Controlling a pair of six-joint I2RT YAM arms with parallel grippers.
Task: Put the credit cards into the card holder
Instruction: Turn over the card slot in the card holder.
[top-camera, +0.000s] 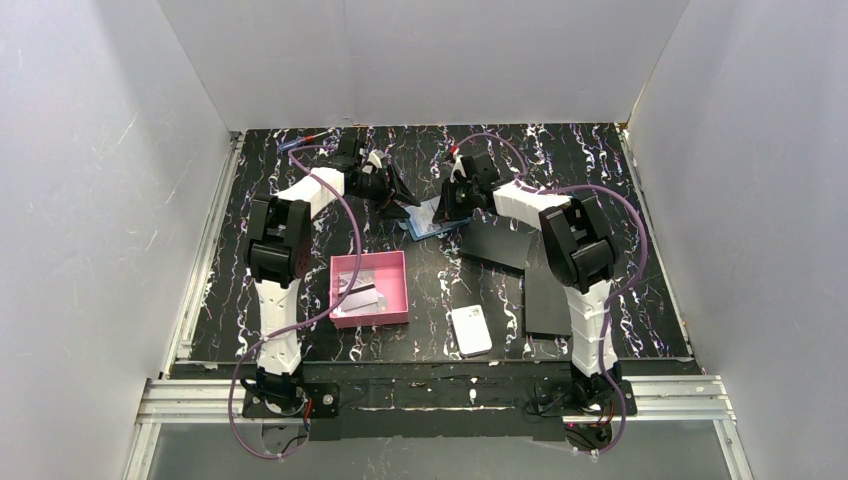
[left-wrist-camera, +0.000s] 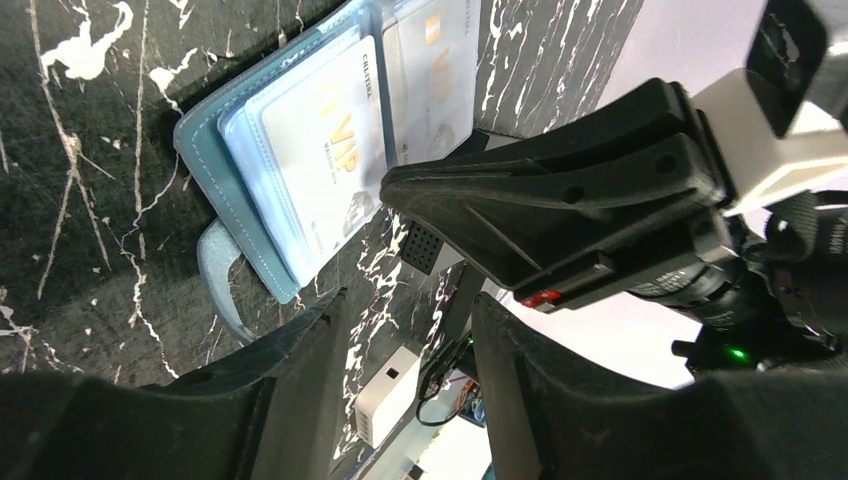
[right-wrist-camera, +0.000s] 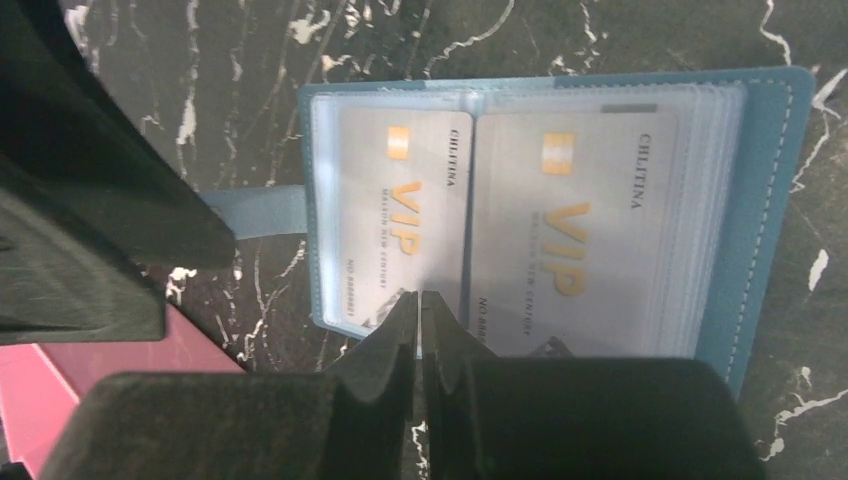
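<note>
The teal-blue card holder (right-wrist-camera: 770, 200) lies open on the table, also seen in the top view (top-camera: 425, 220) and the left wrist view (left-wrist-camera: 205, 150). Two pale VIP credit cards (right-wrist-camera: 575, 230) sit in its clear sleeves, one on each side of the fold. More pale cards (top-camera: 358, 295) lie in the pink tray. My right gripper (right-wrist-camera: 420, 300) is shut, its tips over the holder's near edge by the fold; whether it pinches a sleeve I cannot tell. My left gripper (left-wrist-camera: 405, 300) is open and empty, just beside the holder's strap side.
The pink tray (top-camera: 402, 290) stands in front of the left arm. A white rounded block (top-camera: 471, 330) lies near the front. Two flat black rectangles (top-camera: 500, 242) lie under and beside the right arm. White walls enclose the table.
</note>
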